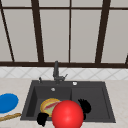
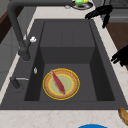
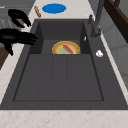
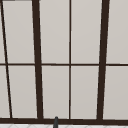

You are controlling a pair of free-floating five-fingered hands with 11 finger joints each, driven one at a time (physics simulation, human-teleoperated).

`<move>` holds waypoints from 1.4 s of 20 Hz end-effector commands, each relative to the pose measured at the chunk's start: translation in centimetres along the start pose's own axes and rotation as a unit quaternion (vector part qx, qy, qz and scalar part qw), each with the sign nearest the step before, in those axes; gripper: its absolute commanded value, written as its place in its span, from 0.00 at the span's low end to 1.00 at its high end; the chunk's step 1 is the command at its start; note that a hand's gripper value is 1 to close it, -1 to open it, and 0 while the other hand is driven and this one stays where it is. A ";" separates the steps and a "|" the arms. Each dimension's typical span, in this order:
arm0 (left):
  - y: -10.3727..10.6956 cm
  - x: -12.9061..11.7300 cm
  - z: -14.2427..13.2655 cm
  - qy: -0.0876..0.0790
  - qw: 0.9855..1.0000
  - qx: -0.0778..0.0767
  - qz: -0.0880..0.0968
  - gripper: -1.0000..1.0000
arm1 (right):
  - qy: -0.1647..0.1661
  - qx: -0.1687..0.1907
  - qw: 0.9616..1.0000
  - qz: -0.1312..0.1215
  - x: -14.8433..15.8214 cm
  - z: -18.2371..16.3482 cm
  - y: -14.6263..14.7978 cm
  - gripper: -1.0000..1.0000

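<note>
A yellow-rimmed plate (image 2: 71, 85) with a red strip (image 2: 58, 82) lying across it sits on the floor of the dark sink's (image 1: 105, 100) left basin. My left hand (image 1: 42, 119) hovers over the sink's front edge near that plate (image 1: 46, 105), fingers relaxed and holding nothing. It is the hand low at the right (image 2: 121, 56) in the left side view and the farther hand (image 3: 18, 16) in the right side view. My right hand (image 1: 85, 106) floats over the front counter by the flat right half, fingers straight (image 3: 25, 37), empty (image 2: 100, 11). A large red ball (image 1: 67, 114) fills the foreground between the hands.
A dark faucet (image 1: 56, 71) stands behind the sink under a window. Left of the sink lie a blue plate (image 1: 8, 102) and a brown baguette-like stick (image 1: 10, 116). A small plate with green food (image 2: 81, 3) rests on the counter beyond the sink's right end.
</note>
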 end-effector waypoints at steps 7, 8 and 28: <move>0.0 0.0 0.0 0.000 1.000 0.000 0.000 0.50 | 0.003 0.021 0.999 -0.037 -3.4 6.8 -0.1 0.00; 0.0 0.0 0.0 0.000 1.000 0.000 0.000 0.50 | 0.002 0.023 0.999 -0.039 -3.8 7.3 -0.1 0.00; -0.7 -0.3 0.0 0.008 1.000 -0.002 -0.003 0.00 | 0.013 0.012 1.000 -0.013 -10.5 10.3 1.4 0.50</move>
